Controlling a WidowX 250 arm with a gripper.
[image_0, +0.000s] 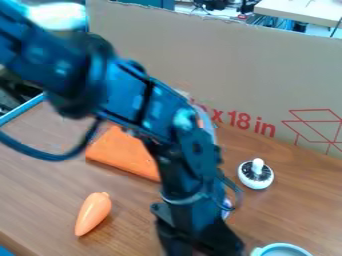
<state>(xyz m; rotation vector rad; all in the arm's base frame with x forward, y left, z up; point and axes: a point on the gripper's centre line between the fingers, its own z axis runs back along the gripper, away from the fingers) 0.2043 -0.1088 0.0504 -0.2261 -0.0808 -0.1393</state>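
The black gripper (200, 242) hangs at the bottom centre of the camera view, its lower end running to the bottom edge. Just right of it is the rim of a pale blue-white cup or pot (284, 248), cut off by the view's edge. An orange toy carrot (93, 214) lies on the wooden table to the gripper's left. To the upper right stands a small round white-and-black object with a white knob (256, 173). An orange folded cloth (125, 153) rests behind the arm, partly hidden by it.
A tall cardboard sheet (254, 65) with red print stands along the back of the wooden table (40, 180). Something pale and rounded shows partly behind the arm. A blue edge runs along the table's upper left side.
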